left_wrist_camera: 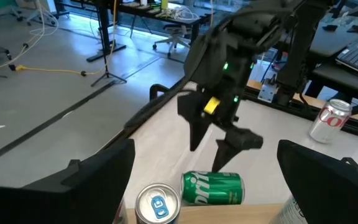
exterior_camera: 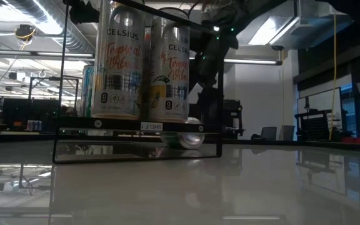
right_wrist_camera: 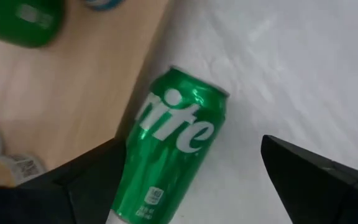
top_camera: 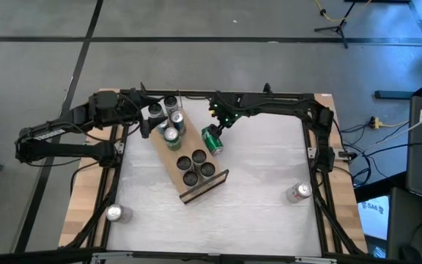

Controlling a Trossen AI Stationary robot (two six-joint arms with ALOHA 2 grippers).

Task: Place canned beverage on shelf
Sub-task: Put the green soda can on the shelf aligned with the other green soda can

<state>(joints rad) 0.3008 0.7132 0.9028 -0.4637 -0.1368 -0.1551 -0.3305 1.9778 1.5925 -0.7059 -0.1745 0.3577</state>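
Note:
A green canned beverage lies on its side on the white table, right beside the long edge of the light-wood shelf. The shelf lies slantwise on the table with several cans standing on it at both ends. My right gripper hangs open just above the green can, pointing steeply down, one finger on each side of it and nothing between them. My left gripper waits open at the shelf's far end, near the table's far left, and holds nothing.
Tall Celsius cans stand on the shelf's near end, other cans on its far end. One loose can stands near the front left corner, another near the front right. Bare table lies right of the shelf.

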